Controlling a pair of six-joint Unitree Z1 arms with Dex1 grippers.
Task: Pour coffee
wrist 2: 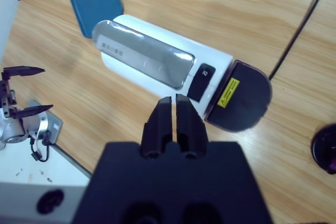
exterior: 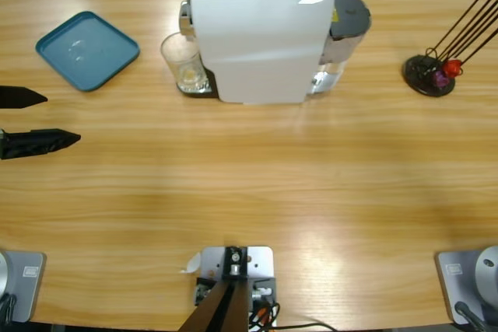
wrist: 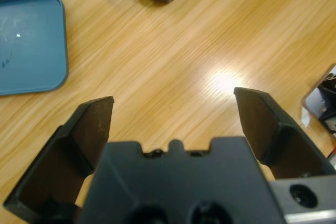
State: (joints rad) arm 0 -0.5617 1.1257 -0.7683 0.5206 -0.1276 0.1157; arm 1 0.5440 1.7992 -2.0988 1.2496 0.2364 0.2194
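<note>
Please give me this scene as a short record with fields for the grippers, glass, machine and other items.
left gripper: open, empty, over bare table
right gripper: shut, empty, above the coffee machine
glass tumbler: upright on the machine's drip tray, only a trace of pale liquid at its bottom
blue tray: on the table beyond the glass from the machine
black stand: holds thin dark sticks, on the machine's other side

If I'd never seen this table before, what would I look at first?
Probably the big white coffee machine standing at the far middle of the wooden table. A clear glass sits on its drip tray, at its left in the high view. After that, the blue tray near the table's left end, and the left gripper, jaws wide open, poking in from the left edge.
</note>
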